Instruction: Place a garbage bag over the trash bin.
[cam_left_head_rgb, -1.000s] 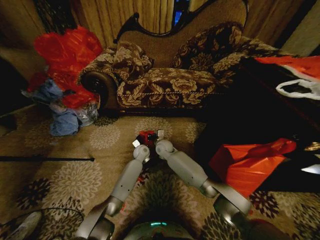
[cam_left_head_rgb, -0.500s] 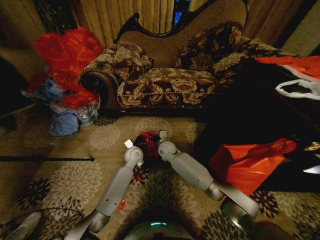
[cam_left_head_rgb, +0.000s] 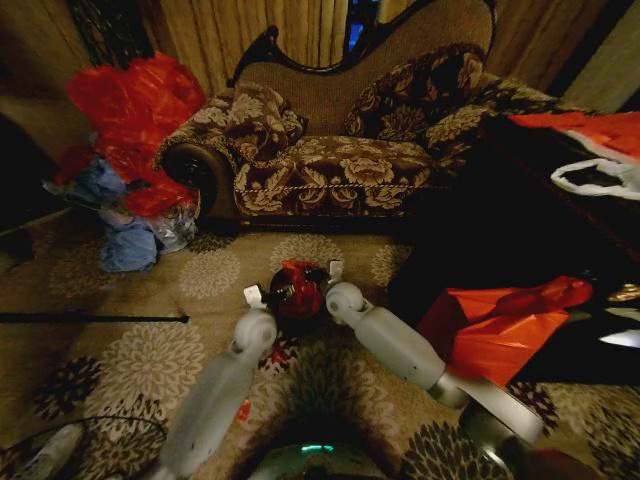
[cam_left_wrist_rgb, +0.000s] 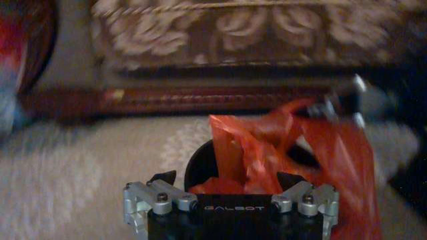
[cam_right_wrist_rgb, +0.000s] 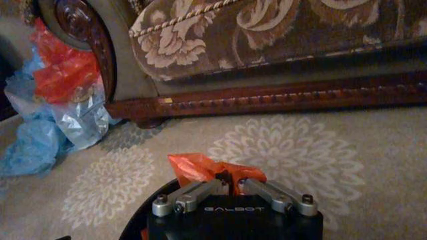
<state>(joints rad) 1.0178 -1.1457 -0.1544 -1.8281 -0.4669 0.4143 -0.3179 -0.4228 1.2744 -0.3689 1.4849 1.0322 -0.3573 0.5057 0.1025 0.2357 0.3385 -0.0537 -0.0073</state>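
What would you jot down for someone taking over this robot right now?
Right claw: shut on the bag's edge, at the bin's rim.
Left claw: open, at the opposite side of the rim, with bag between its fingers.
Bin: on the carpet before the sofa, between both claws.
Done: bag is in and over the bin's mouth.
Left: spread it around the whole rim, which is bare on the left claw's side.

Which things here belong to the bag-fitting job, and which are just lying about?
Belonging to the job:
- thin crinkly red plastic garbage bag
- small black cylindrical trash bin
- left gripper, open
- right gripper, shut on the garbage bag

Just lying about:
- floral upholstered sofa
- bulging red sacks
- crumpled blue bags
- flat red-orange plastic sheet
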